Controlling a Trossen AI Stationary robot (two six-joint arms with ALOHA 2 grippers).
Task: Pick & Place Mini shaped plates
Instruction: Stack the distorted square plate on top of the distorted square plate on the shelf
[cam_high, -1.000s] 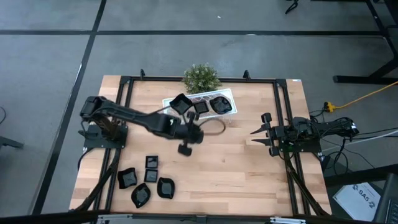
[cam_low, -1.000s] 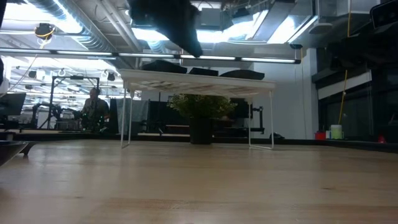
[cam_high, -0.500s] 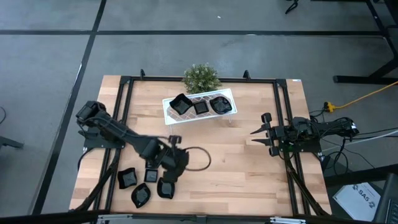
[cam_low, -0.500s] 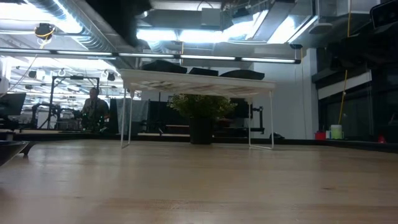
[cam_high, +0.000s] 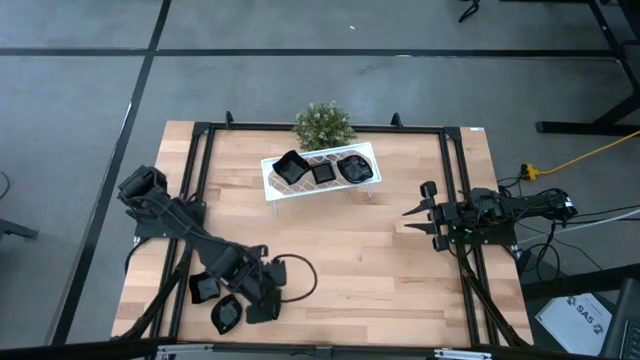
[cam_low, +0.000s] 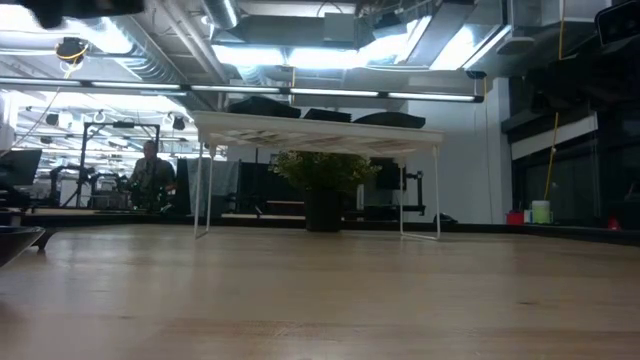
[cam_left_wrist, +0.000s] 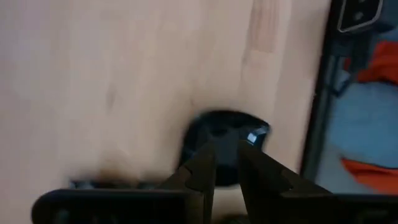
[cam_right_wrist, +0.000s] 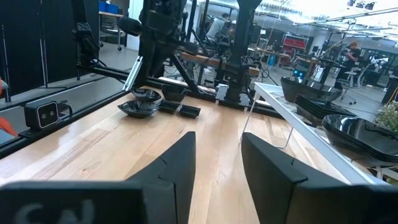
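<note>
Left arm: I see it stretched from its base at the table's left edge toward the near-left corner, its left gripper (cam_high: 258, 300) low over the cluster of loose plates there.
Left gripper state: in my left wrist view the fingers (cam_left_wrist: 202, 171) stand a narrow slit apart above a dark round plate (cam_left_wrist: 221, 140); I see nothing clamped between them, and whether they touch that plate I cannot tell.
Right arm: folded at the table's right edge, right gripper (cam_high: 415, 218) pointing inward, well apart from every plate.
Right gripper state: jaws parted with a clear gap and nothing between them, seen in the right wrist view (cam_right_wrist: 214, 158).
Plates on rack: I count three black mini shaped plates (cam_high: 322, 170) side by side on the white rack (cam_high: 271, 185).
Plates on table: about four visible in the near-left cluster (cam_high: 205, 288); any under the gripper are hidden from me.
Plant: one small green plant (cam_high: 323, 124) just behind the rack, at the far edge.
Surface: light wooden table (cam_high: 380, 270) with a black frame around it.
Room: grey floor around the table; the low view shows workbenches, ceiling lights and a person (cam_low: 150, 172) far behind.
</note>
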